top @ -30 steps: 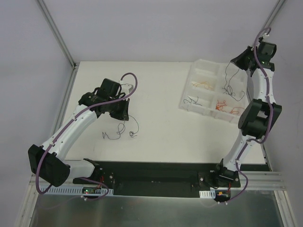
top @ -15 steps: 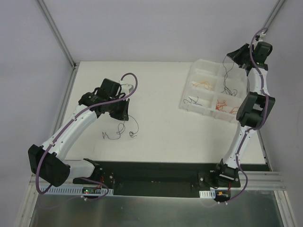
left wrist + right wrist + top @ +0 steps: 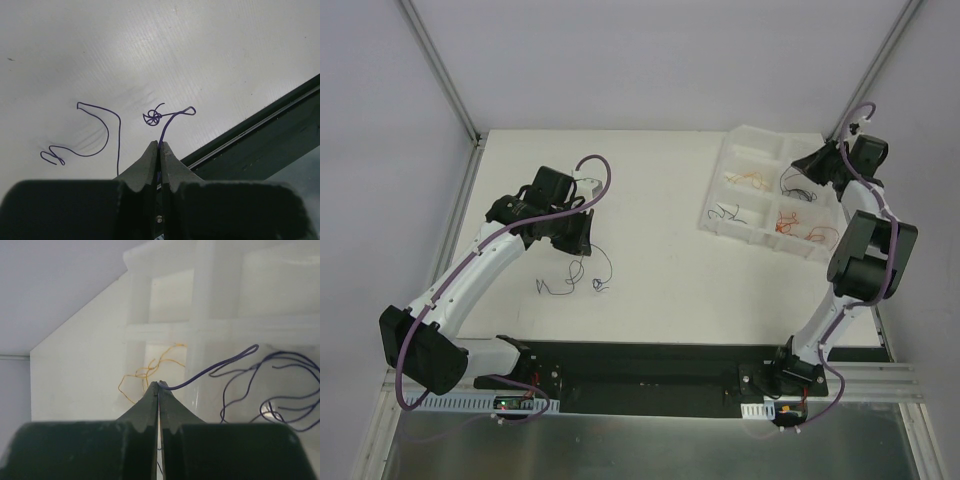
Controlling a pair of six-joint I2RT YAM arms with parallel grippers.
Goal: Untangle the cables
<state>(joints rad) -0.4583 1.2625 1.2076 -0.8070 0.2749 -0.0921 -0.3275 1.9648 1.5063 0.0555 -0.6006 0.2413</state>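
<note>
The left end effector [image 3: 158, 145] is pressed together on a purple strand [image 3: 165, 129], whose curled end hangs down to the bench [image 3: 210, 50]. The other end of the same strand [image 3: 108, 134] is seen just beside it. The right end effector [image 3: 158, 384] is pinched on another purple wire [image 3: 210, 370], held over the white tray [image 3: 200, 327]. Orange wires [image 3: 150, 371] and red wires [image 3: 787, 222] are already laid in separate compartments. Most of the work is judged done; the bench strand is left to be untangled.
</note>
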